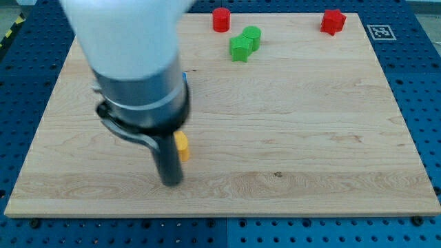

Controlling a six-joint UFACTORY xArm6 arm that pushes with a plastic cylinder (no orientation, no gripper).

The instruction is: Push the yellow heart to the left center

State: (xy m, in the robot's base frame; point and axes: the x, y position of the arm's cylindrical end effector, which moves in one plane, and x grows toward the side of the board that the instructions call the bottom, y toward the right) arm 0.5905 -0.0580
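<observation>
A yellow block, likely the yellow heart, shows only as a sliver at the right side of my rod; the rest is hidden behind the rod and arm. My tip rests on the wooden board at the view's lower left, just below and left of the yellow block. The arm's large white and grey body covers the board's upper left.
A red cylinder and a red block sit along the view's top edge. A green cylinder touches a green star-like block at the top centre. A blue pegboard surrounds the board.
</observation>
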